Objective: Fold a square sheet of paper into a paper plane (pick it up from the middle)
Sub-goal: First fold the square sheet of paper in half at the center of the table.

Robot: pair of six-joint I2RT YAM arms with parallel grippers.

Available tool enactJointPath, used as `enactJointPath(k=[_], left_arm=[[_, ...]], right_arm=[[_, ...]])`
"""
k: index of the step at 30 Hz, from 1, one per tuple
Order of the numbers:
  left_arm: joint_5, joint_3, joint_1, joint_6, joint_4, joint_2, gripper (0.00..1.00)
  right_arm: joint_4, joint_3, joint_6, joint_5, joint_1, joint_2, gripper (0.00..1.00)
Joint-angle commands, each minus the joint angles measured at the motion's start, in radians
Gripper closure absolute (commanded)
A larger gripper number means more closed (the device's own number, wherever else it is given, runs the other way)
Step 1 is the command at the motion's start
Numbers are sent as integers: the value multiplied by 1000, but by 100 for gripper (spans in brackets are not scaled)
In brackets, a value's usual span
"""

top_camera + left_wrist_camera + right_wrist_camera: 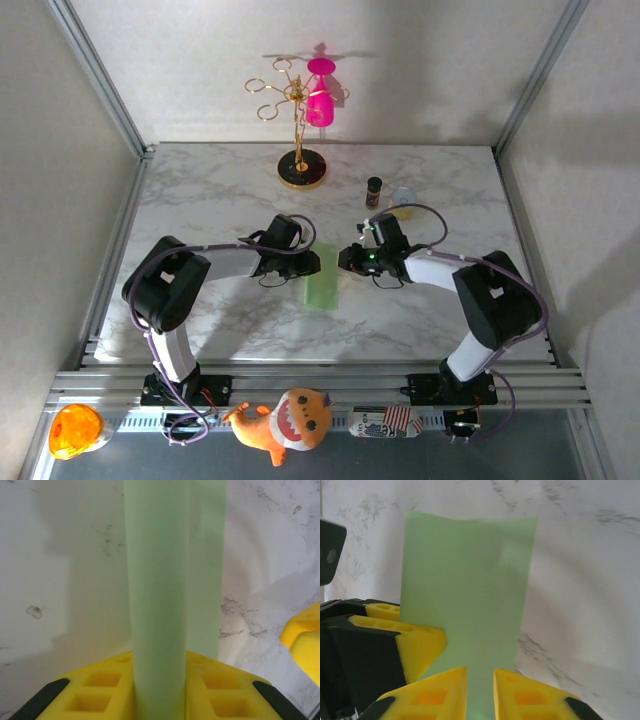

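The square sheet of paper [322, 285] is pale green and bowed into a narrow strip at the middle of the marble table [200, 190]. My left gripper [310, 262] is shut on it. In the left wrist view the curved fold [160, 605] rises from between the yellow fingers [100, 690] of the left gripper [160, 692]. My right gripper [350, 262] faces it from the right. In the right wrist view the right gripper [480, 690] stands narrowly open, the flat paper [470, 595] showing through the gap. The left gripper's yellow finger [420, 642] touches the paper's left edge.
A gold cup stand [300, 165] with a pink cup [320, 100] stands at the back centre. A small dark bottle [374, 190] and a yellow-white cup [404, 202] sit behind the right gripper. A plush toy [285, 420] and an orange object [75, 428] lie below the front rail.
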Motion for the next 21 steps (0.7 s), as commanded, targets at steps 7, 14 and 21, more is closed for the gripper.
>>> enactJointPath(k=[7, 14, 21], left_arm=[[-44, -23, 8, -2, -14, 33, 75], [-61, -22, 8, -6, -33, 33, 74], [-73, -15, 8, -14, -78, -25, 60]], right_arm=[[-74, 104, -10, 17, 57, 112, 89], [-131, 144, -21, 42, 75, 173, 92], [-209, 164, -34, 113, 76, 212, 93]])
